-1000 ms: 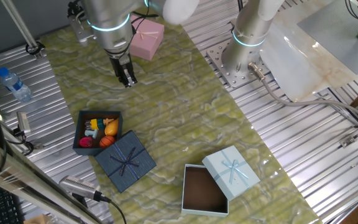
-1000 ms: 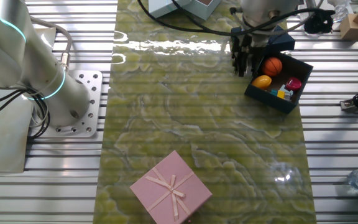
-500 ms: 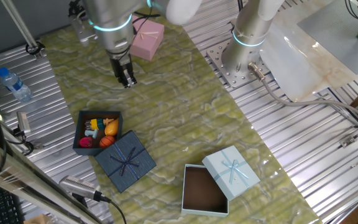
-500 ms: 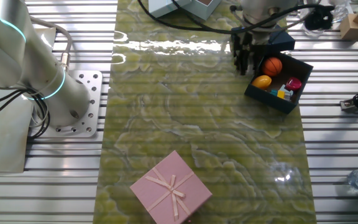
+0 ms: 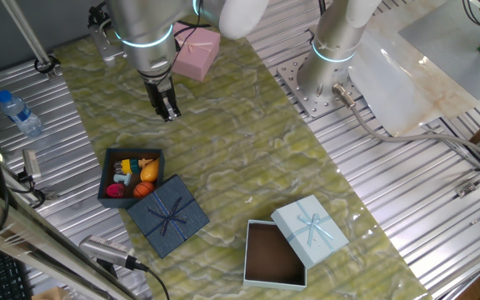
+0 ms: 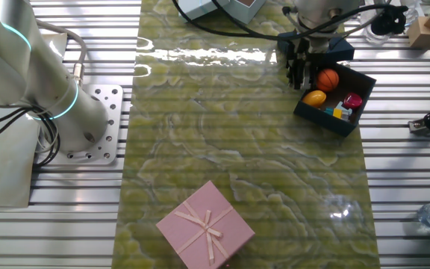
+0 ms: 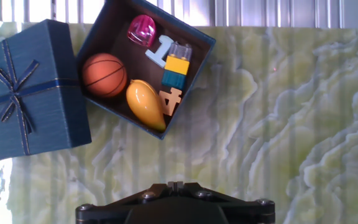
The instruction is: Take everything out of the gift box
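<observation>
Sitting open on the green mat of the bench [image 5: 248,167], the gift box [image 5: 107,187] is square, so no long axis; its sides run skewed to the mat edges. Lid [image 5: 168,214] off, touching the box's corner, ribbon bow up.

Arm reaches down from above, wrist near vertical. End effector [image 5: 166,106] hangs over bare mat, apart from the box, fingers pointing down. Fingers look close together with nothing between them; cannot tell whether fully closed.

Box is dark navy, dark inside. In hand view it holds 6 toys: orange basketball [image 7: 104,75], yellow oval piece [image 7: 145,104] lying diagonally, pink piece [image 7: 141,30], pale figure 1 [image 7: 159,55], stacked block piece [image 7: 176,70] in clear, yellow and teal, tan figure 4.

Pink box [image 6: 206,226] and light blue box [image 5: 283,244] lie well apart from it.
</observation>
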Controlling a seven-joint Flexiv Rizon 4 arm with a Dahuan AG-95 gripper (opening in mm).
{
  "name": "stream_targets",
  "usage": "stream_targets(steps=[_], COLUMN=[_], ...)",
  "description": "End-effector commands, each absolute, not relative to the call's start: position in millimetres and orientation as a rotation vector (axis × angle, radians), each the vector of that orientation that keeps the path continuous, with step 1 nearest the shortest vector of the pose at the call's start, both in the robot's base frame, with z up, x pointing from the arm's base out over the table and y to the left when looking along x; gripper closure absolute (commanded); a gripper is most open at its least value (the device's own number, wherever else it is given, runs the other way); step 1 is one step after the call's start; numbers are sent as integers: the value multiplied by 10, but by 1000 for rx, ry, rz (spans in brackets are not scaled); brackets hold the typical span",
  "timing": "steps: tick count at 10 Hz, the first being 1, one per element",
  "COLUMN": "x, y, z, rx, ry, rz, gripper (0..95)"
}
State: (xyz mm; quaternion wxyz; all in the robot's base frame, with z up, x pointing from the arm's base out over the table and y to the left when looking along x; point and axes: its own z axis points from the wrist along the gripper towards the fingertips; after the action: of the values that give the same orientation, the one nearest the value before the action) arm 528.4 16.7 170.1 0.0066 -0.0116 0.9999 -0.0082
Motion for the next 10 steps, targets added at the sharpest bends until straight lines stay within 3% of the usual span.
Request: stream_targets(steps=[1,10], x=[5308,5567], y=[181,252], z=[1678,1583], rx=[-36,-66], ry=[3123,3093], rz=[-30,-32], gripper=[950,950])
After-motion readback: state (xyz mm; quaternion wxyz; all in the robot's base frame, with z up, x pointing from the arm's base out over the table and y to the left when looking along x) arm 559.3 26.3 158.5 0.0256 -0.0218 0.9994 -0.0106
